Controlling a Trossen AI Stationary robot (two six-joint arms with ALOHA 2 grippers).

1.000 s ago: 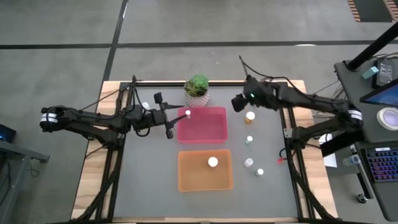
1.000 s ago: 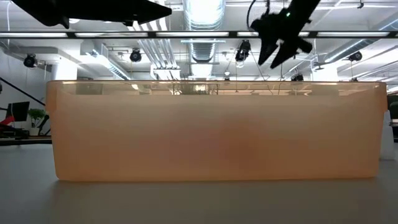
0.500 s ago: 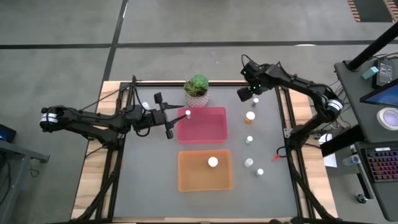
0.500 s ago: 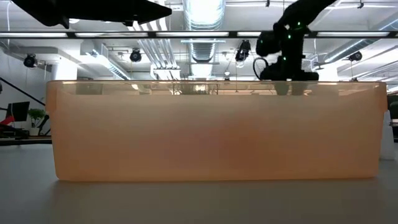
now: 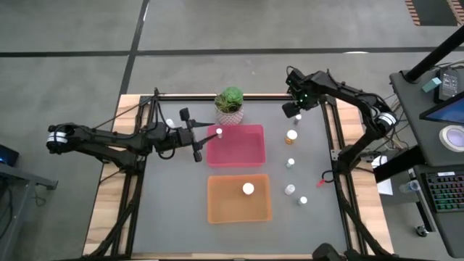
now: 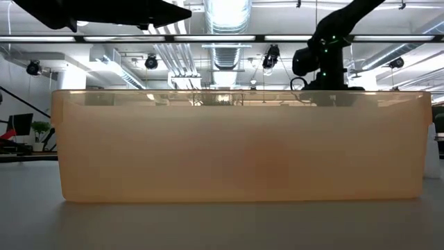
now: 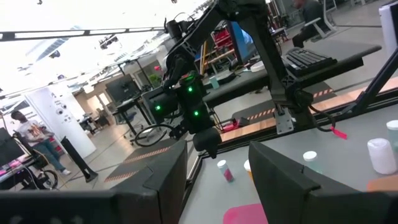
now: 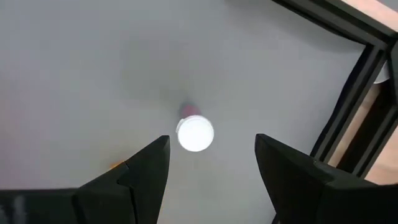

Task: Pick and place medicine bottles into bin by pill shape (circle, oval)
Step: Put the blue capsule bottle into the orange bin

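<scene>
Overhead, the right gripper [image 5: 295,110] is hanging with fingers apart above a white-capped bottle [image 8: 195,134] near the table's far right corner, close to the black frame rail [image 8: 348,118] (bare grey tabletop lies on its other sides). The left gripper [image 5: 198,135] is hovering at the pink bin's [image 5: 250,157] left edge, jaws parted with a white-capped bottle [image 5: 219,132] showing between their tips, though I cannot tell if it is held. Four more bottles [image 5: 291,135] are standing right of the bins and one is standing in the orange bin [image 5: 221,210].

plant [image 5: 230,102] crowds pink tray [image 5: 236,146] — bottle [image 5: 296,116] unobstructed
</scene>
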